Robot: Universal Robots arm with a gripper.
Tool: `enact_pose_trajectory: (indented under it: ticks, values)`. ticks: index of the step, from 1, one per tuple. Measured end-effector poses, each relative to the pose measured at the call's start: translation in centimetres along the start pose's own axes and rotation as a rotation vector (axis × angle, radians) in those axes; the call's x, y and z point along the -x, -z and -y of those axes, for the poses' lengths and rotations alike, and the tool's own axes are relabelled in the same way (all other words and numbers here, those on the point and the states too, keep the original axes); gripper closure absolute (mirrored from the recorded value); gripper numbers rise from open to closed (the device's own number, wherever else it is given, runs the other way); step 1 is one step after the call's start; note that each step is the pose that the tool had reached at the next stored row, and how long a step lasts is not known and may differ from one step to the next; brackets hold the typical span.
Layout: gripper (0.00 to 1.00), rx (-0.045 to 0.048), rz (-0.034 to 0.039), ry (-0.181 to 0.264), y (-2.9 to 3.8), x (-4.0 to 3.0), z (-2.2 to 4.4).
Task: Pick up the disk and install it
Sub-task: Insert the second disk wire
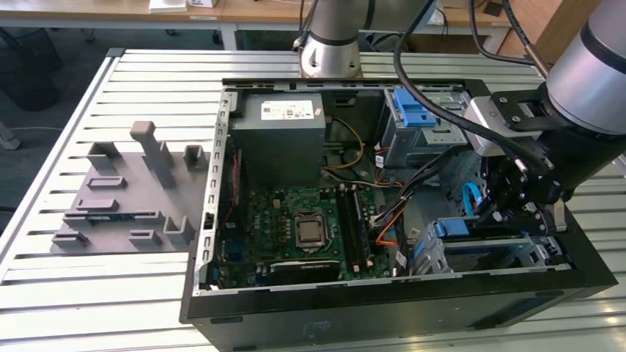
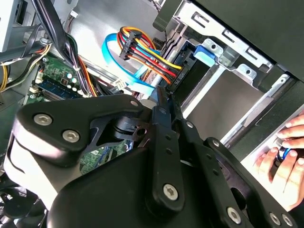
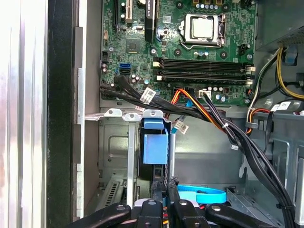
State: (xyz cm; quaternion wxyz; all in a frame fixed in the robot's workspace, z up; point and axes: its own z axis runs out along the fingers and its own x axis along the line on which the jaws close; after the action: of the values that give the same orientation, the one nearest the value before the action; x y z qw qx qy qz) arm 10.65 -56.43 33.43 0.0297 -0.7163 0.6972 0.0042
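Open computer case lying on a slatted surface, with the arm's claw lowered into the drive cage at the exterior view's right. In the first wrist view the disk stands on edge in a cage slot, blue rail end outward, long axis running into the bay. The claw fingers sit close together at the disk's edge; a firm clamp cannot be told. The green circuit board lies beside the cage.

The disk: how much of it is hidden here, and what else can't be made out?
First wrist view: the disk stands edge-on in its metal bay, whose walls hide its label and faces.
Exterior view: the gripper and arm cover the disk's slot.
Second wrist view: a person's hand is cut off by the edge; what it holds is unclear.
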Motion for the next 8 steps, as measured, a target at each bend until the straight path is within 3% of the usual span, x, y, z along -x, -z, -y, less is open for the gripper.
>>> enact_pose_trajectory:
  ticks: [8]
  values:
    - [0.84, -0.0001, 0.0, -0.001, 0.11, 0.0, 0.0]
